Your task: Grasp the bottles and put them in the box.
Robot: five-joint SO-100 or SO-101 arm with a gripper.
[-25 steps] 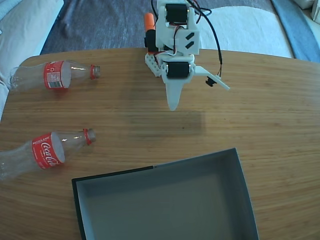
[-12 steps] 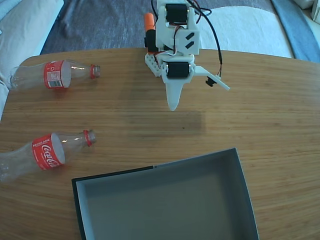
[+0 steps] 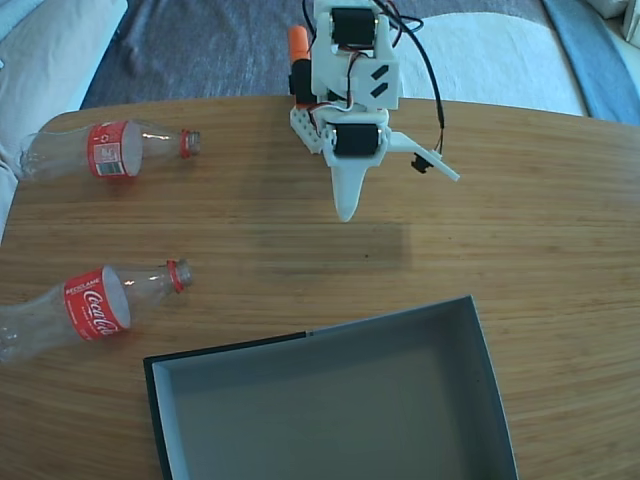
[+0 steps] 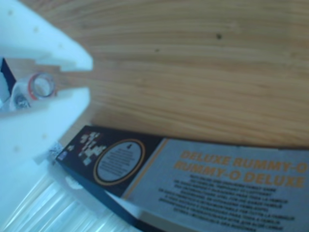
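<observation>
A wooden bench [image 3: 520, 230] is seen from above. Two clear bottles with red labels are laid on their sides near its left edge, well apart from each other, necks pointed to the right: the far bottle [image 3: 105, 150] near the top left corner, the near bottle [image 3: 90, 305] lower down, just beside the box's upper left corner but not touching it. The box [image 3: 330, 410], black outside and grey inside, is set at a slight tilt at the bottom of the view and is seen empty. The white arm is placed at the far edge of the bench. Its tool [image 3: 400, 185] is held above bare wood, one finger pointed down, the other spread out to the right.
</observation>
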